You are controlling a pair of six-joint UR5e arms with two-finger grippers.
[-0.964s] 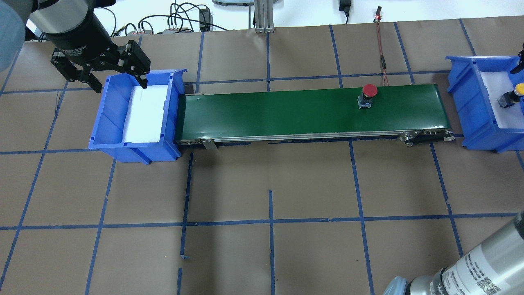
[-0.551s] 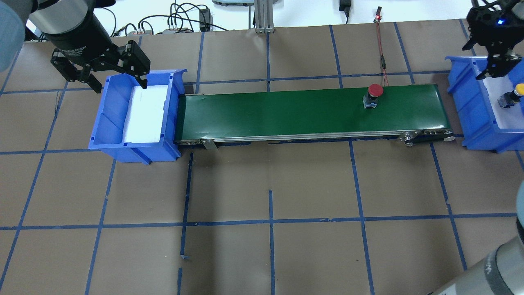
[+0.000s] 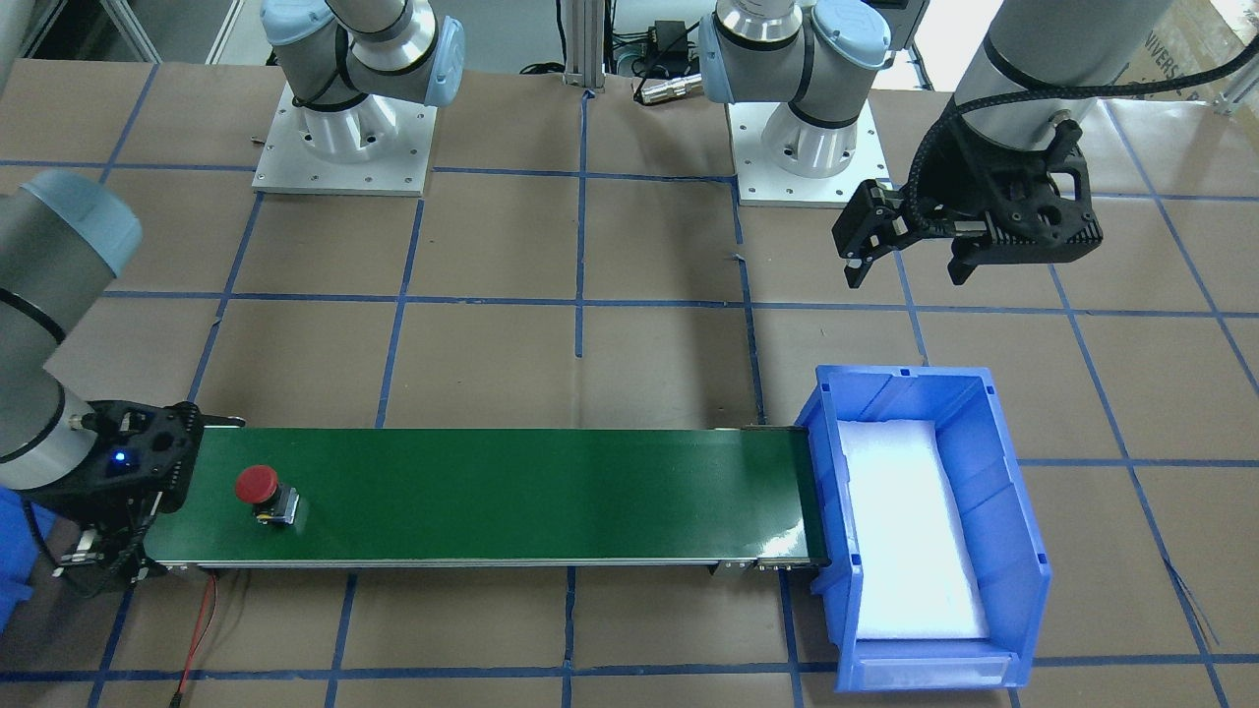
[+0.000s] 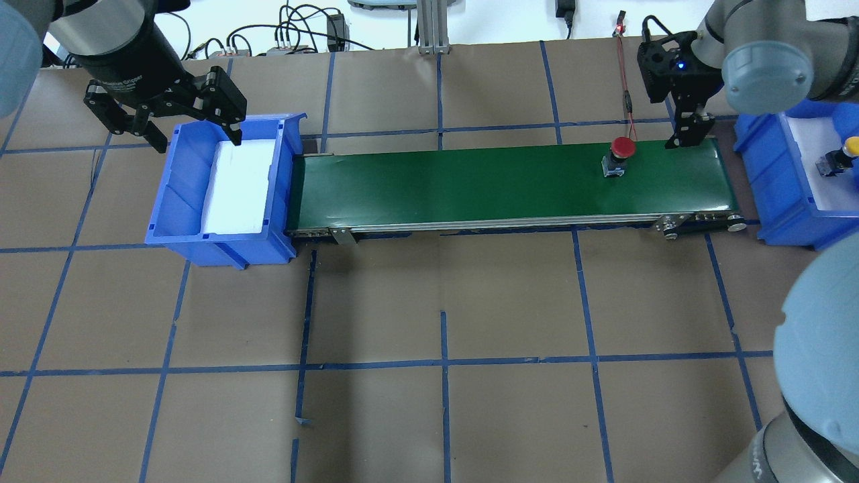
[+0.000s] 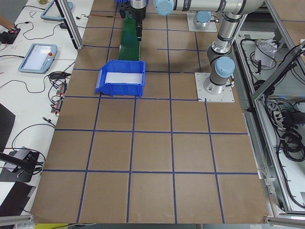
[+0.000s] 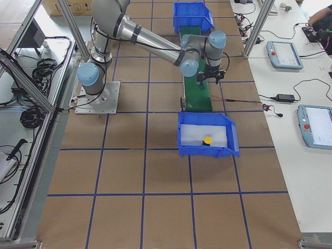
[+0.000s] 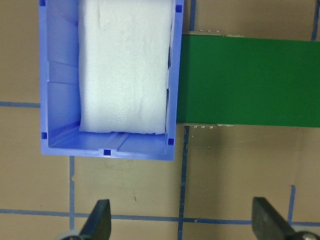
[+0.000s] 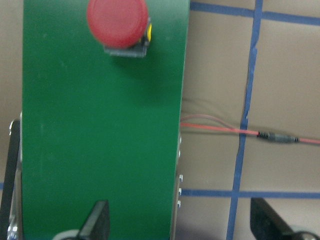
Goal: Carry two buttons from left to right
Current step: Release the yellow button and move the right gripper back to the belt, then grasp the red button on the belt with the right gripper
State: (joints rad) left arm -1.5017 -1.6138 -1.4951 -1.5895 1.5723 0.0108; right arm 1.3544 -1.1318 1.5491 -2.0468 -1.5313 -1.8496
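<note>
The red button (image 4: 621, 151) stands on the green conveyor belt (image 4: 470, 181) near its right end; it also shows in the front view (image 3: 258, 486) and the right wrist view (image 8: 118, 22). The yellow button (image 4: 847, 151) lies on white foam in the right blue bin (image 4: 772, 168). My right gripper (image 4: 688, 131) is open and empty, above the belt's right end, just right of the red button. My left gripper (image 4: 196, 137) is open and empty, above the near edge of the left blue bin (image 4: 188, 245), which holds only white foam (image 7: 125, 65).
A red wire (image 4: 627, 100) runs across the table behind the belt's right end and shows in the right wrist view (image 8: 225, 131). Blue tape lines grid the brown table. Cables and a metal post (image 4: 429, 27) stand at the far edge.
My right gripper has swung in from the right, over the right bin, to the belt's right end. The red button has ridden a little further right. My left gripper has not moved.
</note>
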